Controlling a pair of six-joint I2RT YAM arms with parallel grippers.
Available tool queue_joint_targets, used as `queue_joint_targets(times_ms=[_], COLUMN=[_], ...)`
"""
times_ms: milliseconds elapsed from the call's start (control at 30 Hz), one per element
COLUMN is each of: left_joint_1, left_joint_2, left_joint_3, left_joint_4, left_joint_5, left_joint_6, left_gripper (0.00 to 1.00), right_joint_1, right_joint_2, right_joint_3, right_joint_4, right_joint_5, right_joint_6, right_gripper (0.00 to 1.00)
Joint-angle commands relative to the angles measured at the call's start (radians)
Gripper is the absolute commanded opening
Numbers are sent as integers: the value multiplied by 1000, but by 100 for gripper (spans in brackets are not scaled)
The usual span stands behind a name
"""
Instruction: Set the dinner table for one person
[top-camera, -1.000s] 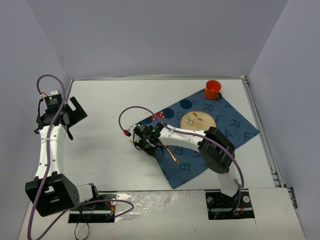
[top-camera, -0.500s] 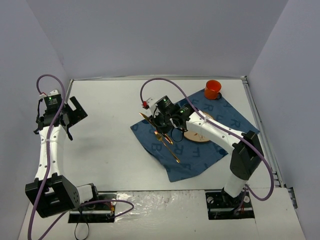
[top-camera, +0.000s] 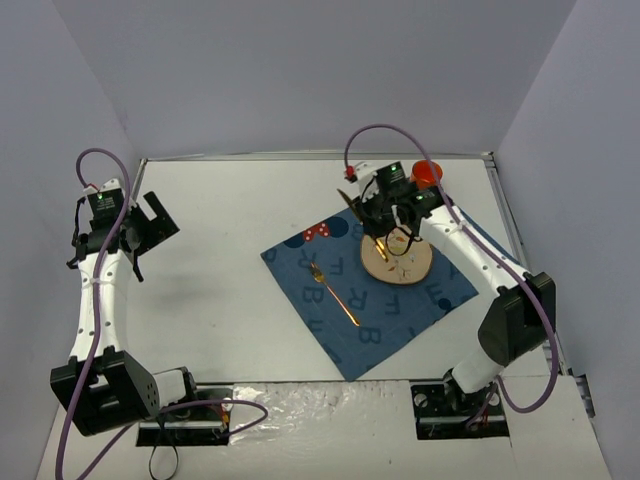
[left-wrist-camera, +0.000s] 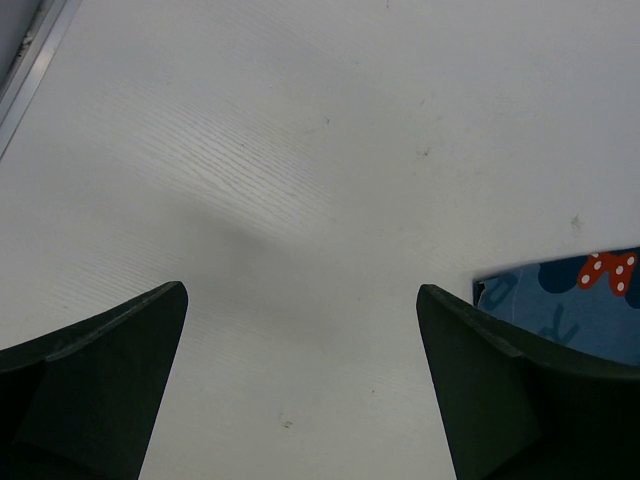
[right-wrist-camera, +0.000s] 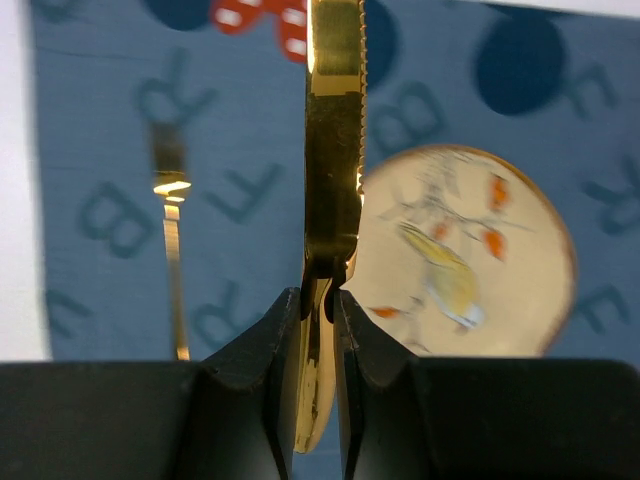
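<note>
Swung rightward since a second ago, the right claw (right-wrist-camera: 318, 295) hangs above the plate (top-camera: 402, 264), pinched shut on the gold knife (right-wrist-camera: 335, 150). Far to its left, the left claw (left-wrist-camera: 302, 292) gapes wide over the dinner table (top-camera: 220, 290); nearer left, the fork (top-camera: 333, 290) lies on the blue cloth (top-camera: 385, 322). Cutlery-laying is in hand: next, I judge, the knife wants lowering flat beside the plate, opposite the fork.

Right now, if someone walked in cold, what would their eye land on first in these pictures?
Probably the gold knife, held edge-up by the right gripper, jaws shut on it, above the edge of the bird-painted plate. Next comes the blue letter-printed cloth underneath, with a gold fork lying left of the plate and an orange cup at the cloth's far corner.
</note>
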Motion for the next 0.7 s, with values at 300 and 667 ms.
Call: queue_joint_targets(times_ms=[300, 667], left_joint_1=[9, 9], left_joint_2=[-31, -54], left_joint_3=[17, 12], left_joint_4=[65, 70], left_joint_5=[116, 120], left_joint_6=[6, 2], left_gripper=[97, 97], right_joint_1=[-332, -467], right_joint_2=[12, 111], right_joint_3=[-45, -56], right_joint_4=[61, 124], right_joint_5=[31, 145], right_joint_6=[-315, -434], right_gripper=[0, 0])
